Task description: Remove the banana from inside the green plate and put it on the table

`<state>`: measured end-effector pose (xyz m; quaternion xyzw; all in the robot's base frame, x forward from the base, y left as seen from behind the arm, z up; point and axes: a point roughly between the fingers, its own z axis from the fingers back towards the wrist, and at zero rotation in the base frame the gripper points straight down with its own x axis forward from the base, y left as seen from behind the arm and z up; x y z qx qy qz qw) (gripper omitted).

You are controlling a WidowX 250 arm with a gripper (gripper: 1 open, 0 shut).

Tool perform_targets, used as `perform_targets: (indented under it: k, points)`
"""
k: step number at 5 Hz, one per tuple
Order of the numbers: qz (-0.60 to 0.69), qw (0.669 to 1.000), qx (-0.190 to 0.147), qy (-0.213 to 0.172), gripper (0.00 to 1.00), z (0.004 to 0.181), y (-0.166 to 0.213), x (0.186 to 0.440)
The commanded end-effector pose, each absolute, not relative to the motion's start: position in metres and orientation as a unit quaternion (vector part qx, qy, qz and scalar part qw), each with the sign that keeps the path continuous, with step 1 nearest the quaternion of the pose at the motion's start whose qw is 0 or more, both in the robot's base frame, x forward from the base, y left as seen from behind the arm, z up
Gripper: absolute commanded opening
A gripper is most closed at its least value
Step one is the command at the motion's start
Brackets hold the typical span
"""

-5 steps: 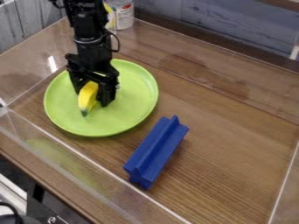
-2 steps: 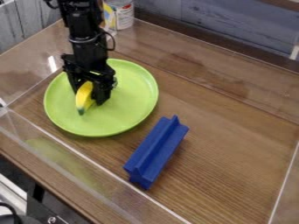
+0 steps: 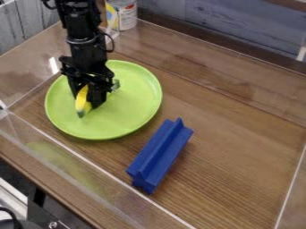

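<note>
The green plate (image 3: 131, 112) lies on the table (image 3: 227, 89) at the left. Inside it, left of centre, is the small yellow banana (image 3: 82, 105), lying lengthwise with its lower end toward the plate's front rim. My gripper (image 3: 89, 90) comes straight down from above, and its black fingers are shut on the banana's upper half. That upper end sticks out past the right finger. The banana still looks to be resting on the plate's floor.
A blue block (image 3: 160, 155) lies on the wood in front and to the right of the plate. Clear acrylic walls (image 3: 72, 183) border the tabletop. A yellow-and-white container (image 3: 121, 13) stands behind the arm at the back.
The fingers, already around the banana a second ago, are still around it. The arm has shifted slightly left and the banana has barely moved.
</note>
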<state>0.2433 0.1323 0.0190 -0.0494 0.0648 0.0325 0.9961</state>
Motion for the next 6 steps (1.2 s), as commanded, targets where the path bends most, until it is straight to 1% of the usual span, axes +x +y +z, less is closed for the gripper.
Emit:
perform_targets:
  k: [1,6]
  points:
    - [0.03,0.996,-0.051,0.071,0.0,0.021,0.128,0.241]
    - [0.008,0.994,-0.059,0.092,0.0,0.019,0.111,0.245]
